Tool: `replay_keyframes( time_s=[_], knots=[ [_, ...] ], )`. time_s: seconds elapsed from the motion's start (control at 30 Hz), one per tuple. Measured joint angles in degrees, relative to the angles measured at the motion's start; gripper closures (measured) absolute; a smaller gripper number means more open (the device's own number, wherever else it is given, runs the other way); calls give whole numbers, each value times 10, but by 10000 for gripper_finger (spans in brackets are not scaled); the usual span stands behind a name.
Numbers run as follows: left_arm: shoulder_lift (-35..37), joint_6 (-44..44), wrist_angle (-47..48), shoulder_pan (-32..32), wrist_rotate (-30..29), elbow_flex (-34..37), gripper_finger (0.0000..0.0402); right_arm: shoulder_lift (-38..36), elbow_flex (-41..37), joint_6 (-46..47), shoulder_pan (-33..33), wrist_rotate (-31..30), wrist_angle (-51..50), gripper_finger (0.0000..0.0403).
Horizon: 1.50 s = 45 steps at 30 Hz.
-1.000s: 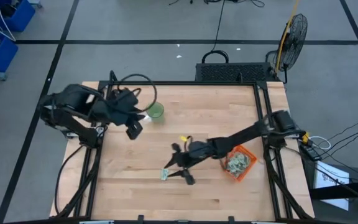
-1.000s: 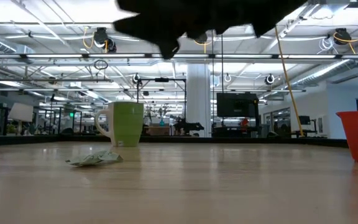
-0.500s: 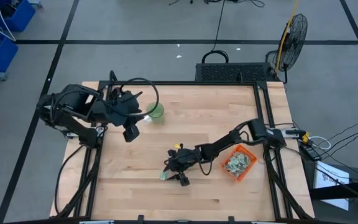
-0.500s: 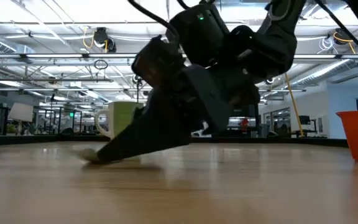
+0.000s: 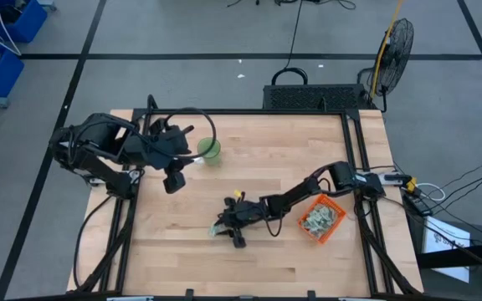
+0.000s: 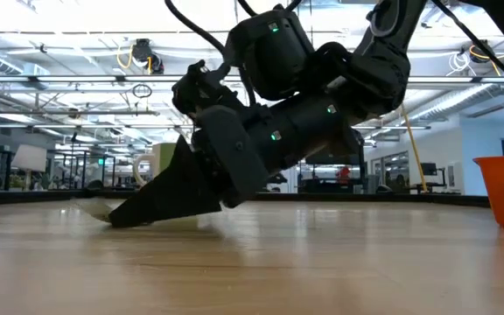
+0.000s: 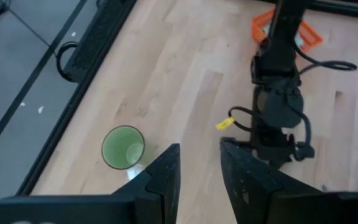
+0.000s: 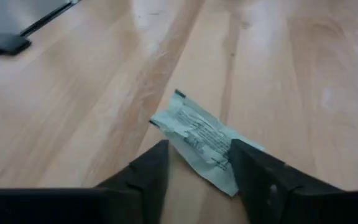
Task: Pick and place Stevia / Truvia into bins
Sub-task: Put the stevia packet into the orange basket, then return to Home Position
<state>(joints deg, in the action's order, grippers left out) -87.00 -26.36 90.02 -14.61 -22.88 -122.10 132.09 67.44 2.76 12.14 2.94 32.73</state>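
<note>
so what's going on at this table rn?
The right gripper is down at the table, fingers open on either side of a lone sweetener packet lying on the wood, not yet gripped. The orange bin at the right side of the table already holds a pile of packets. The left gripper waits raised near the green cup, fingers apart, holding nothing.

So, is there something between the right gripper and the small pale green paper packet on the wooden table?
Nothing visible. The right gripper is down at the table with its fingers open, and the pale green paper packet lies between their tips. The wooden table around it is bare.
</note>
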Motion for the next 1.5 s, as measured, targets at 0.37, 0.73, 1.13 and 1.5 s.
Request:
replay_keyframes(
  time_s=[0.37, 0.73, 1.13, 1.5],
  knots=[
    [0, 77, 0, 0, 4, 0, 282, -46, -3, 110, -1, -14, -4, 391],
    [0, 108, 0, 0, -1, 0, 282, -371, -4, 33, 1, -164, -445, 395],
    [0, 60, 0, 0, -2, 0, 282, -574, -4, 368, 94, -198, -981, 386],
    [0, 33, -3, 0, -61, 0, 282, -576, -87, 482, 178, -133, -995, 271]
  ],
)
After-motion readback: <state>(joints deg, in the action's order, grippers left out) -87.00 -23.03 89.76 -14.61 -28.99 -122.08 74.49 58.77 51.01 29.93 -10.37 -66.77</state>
